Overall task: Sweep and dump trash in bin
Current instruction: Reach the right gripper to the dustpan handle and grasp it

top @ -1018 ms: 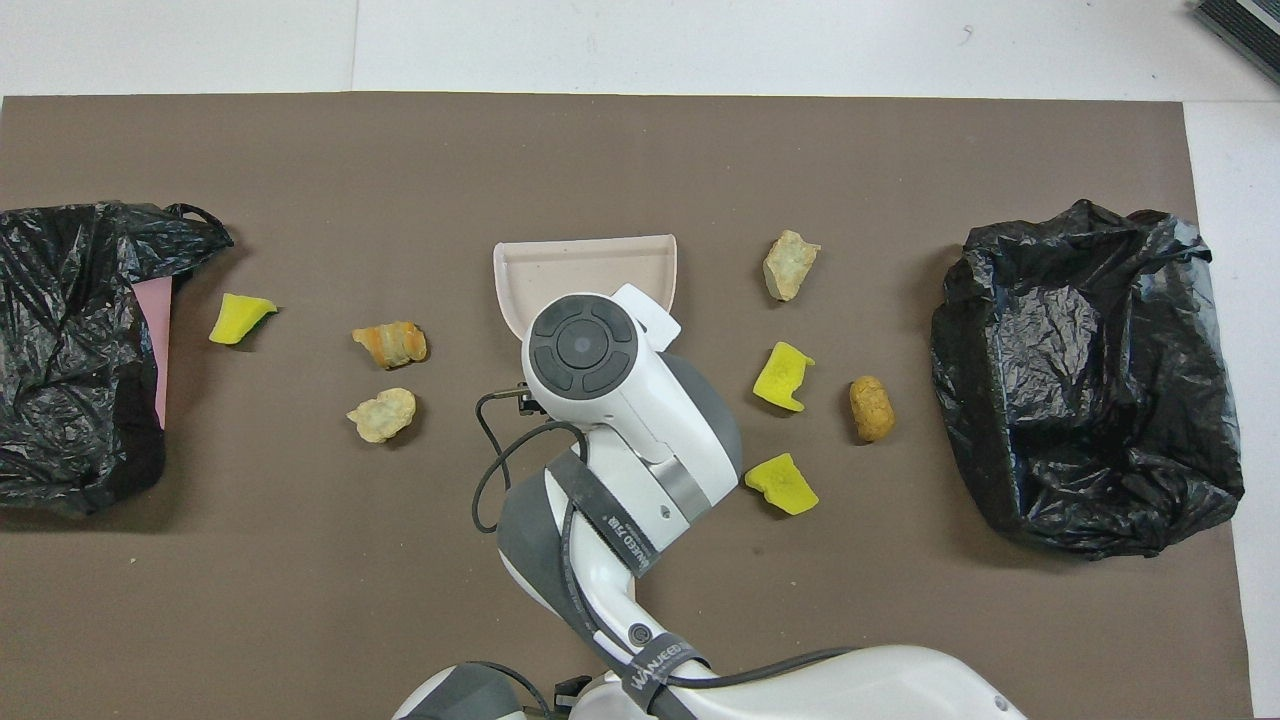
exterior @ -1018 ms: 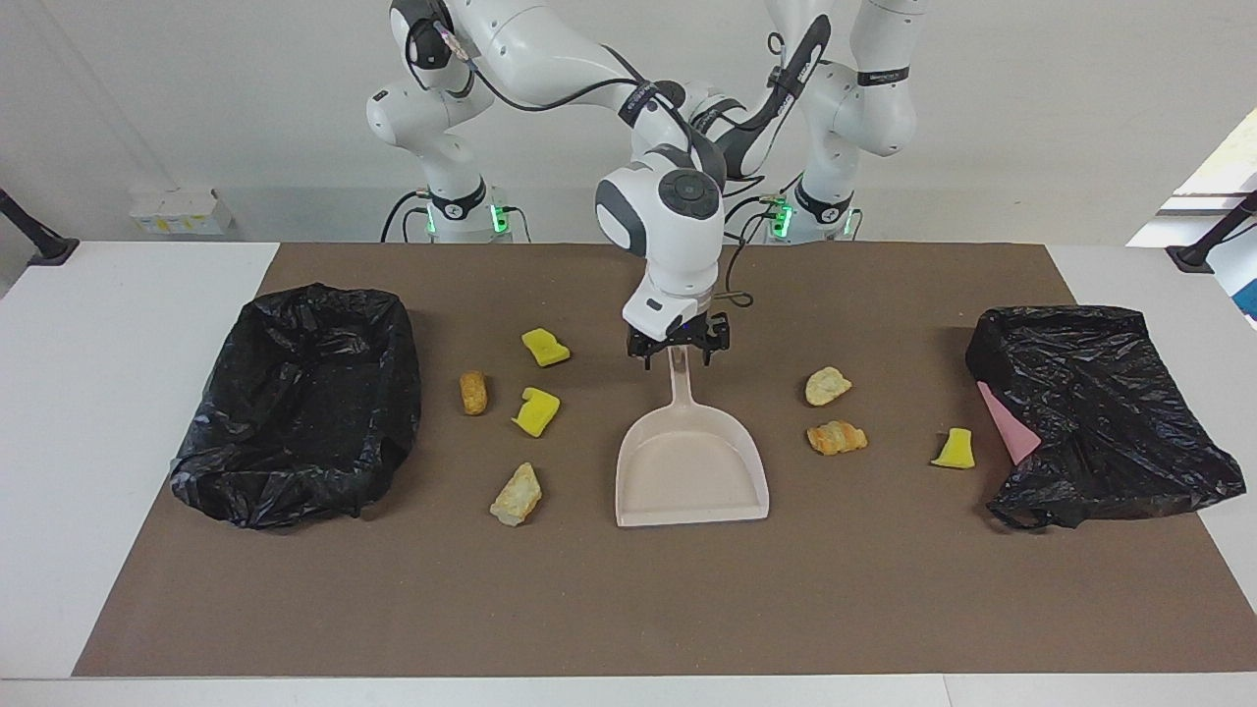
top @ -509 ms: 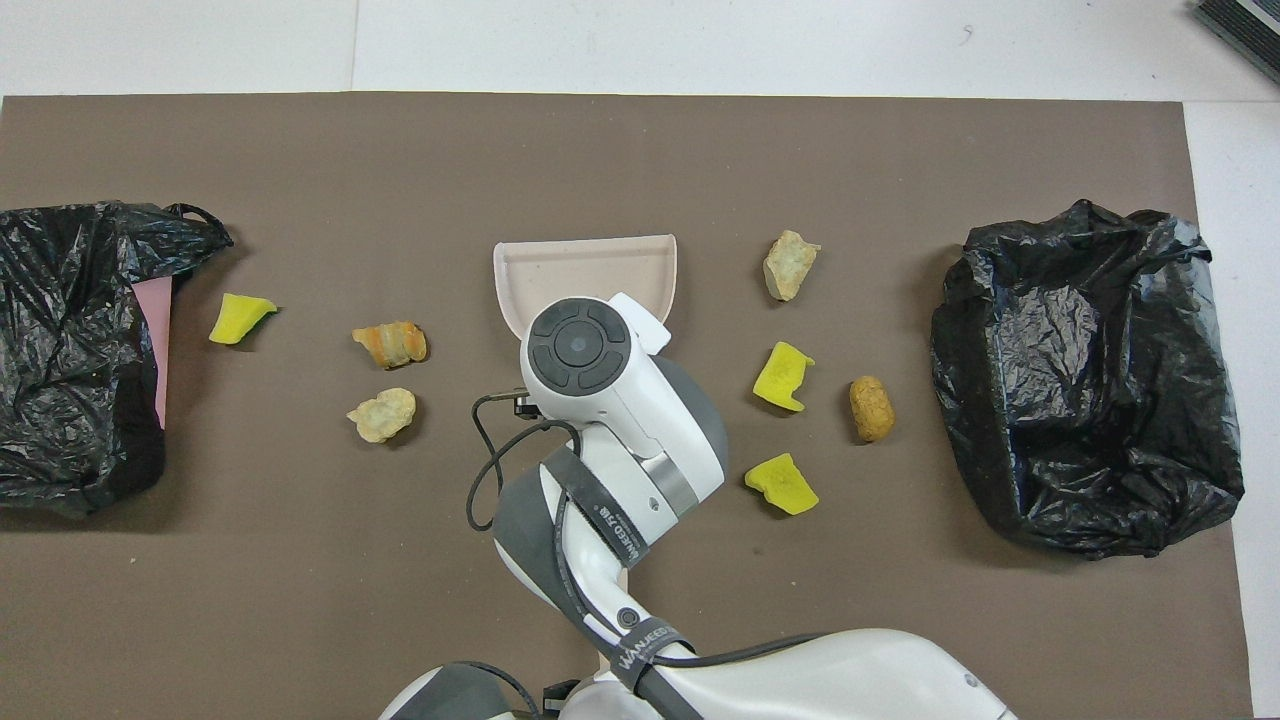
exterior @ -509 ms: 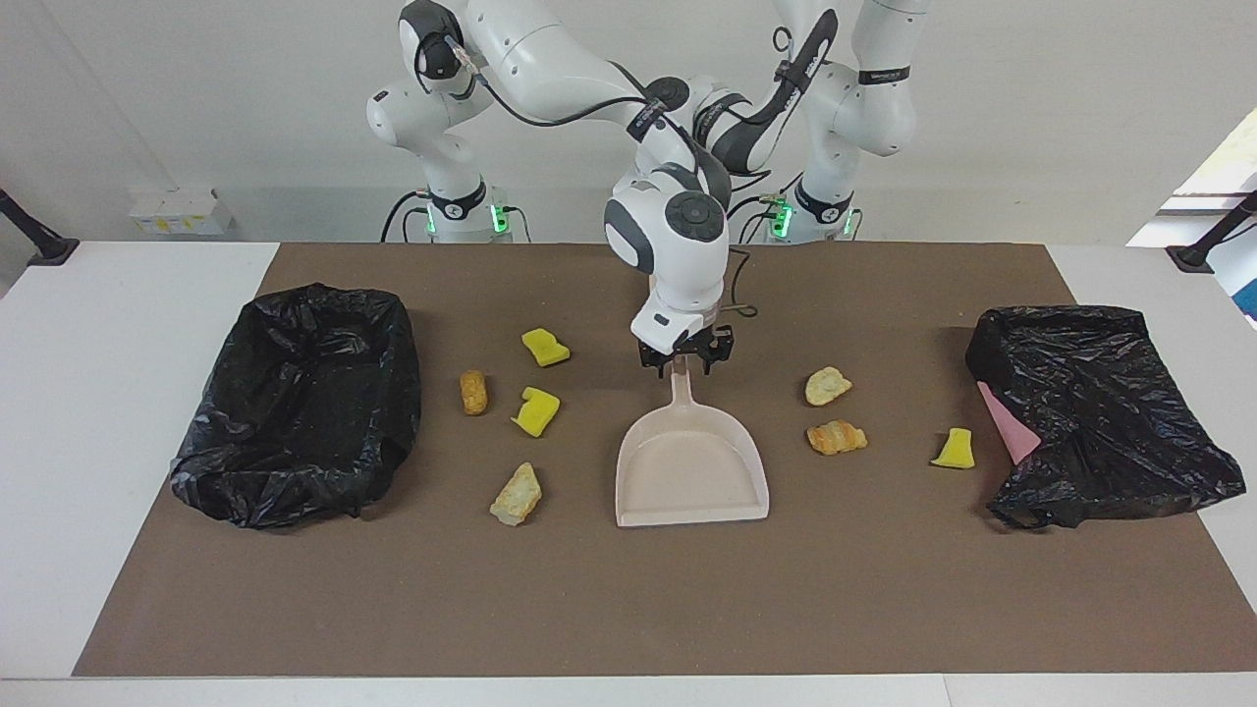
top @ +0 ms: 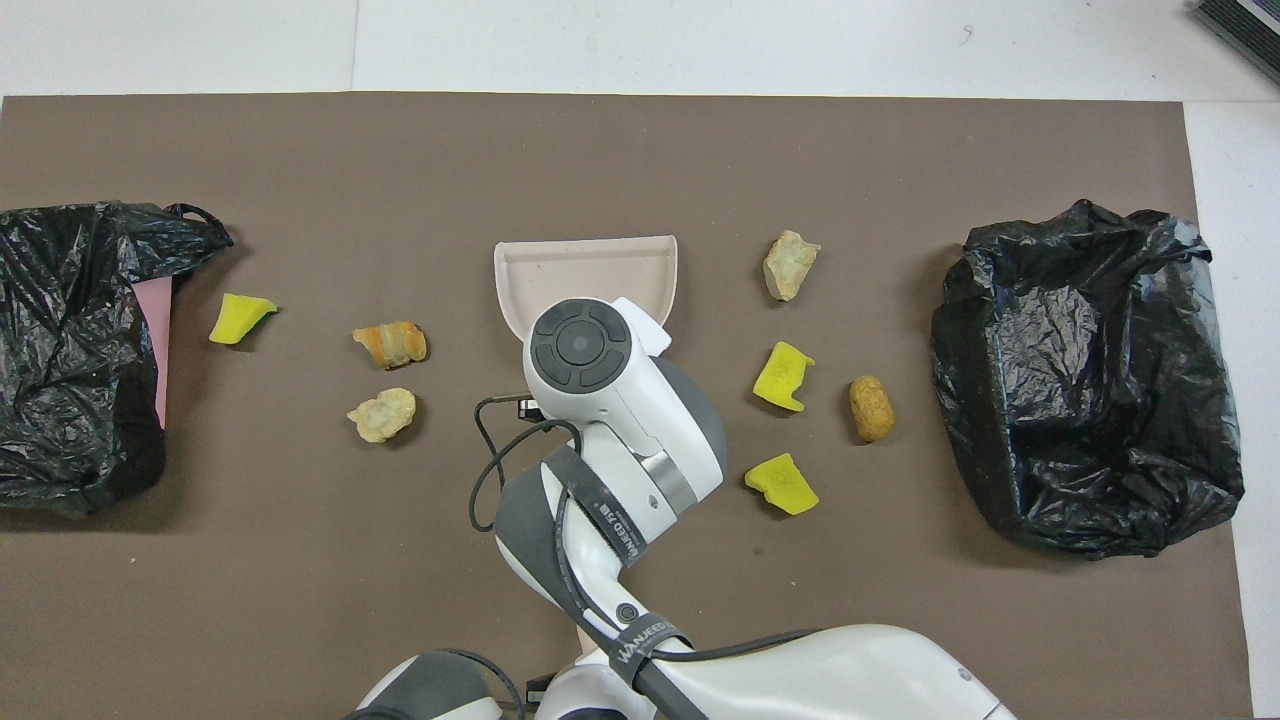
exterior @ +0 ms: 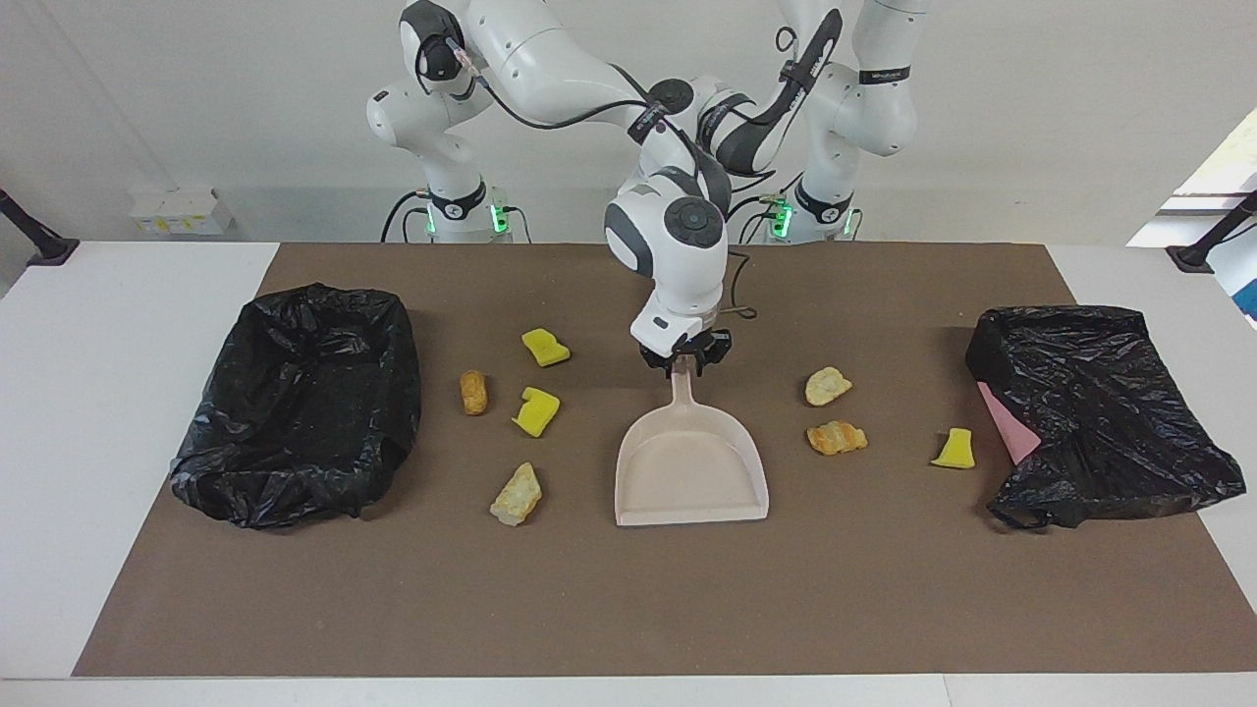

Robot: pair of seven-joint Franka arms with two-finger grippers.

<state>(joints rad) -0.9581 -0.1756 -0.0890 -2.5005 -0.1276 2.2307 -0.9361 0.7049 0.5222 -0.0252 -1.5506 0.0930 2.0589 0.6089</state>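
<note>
A beige dustpan (exterior: 691,471) lies mid-mat, its handle pointing toward the robots. My right gripper (exterior: 686,365) is down at the handle's end, with open fingers on either side of it. From overhead the right wrist (top: 580,345) covers the handle. Trash lies on both sides of the dustpan. Toward the right arm's end are yellow sponges (exterior: 545,347) (exterior: 536,410) and bread lumps (exterior: 473,392) (exterior: 518,494). Toward the left arm's end are bread lumps (exterior: 828,386) (exterior: 837,437) and a yellow sponge (exterior: 954,449). The left arm holds another beige handle behind the right arm.
A bin lined with a black bag (exterior: 304,403) stands at the right arm's end of the brown mat (exterior: 628,609). A crumpled black bag over something pink (exterior: 1100,412) lies at the left arm's end.
My right gripper has come down and shifted slightly toward the robots along the dustpan handle. The dustpan and the trash have not moved.
</note>
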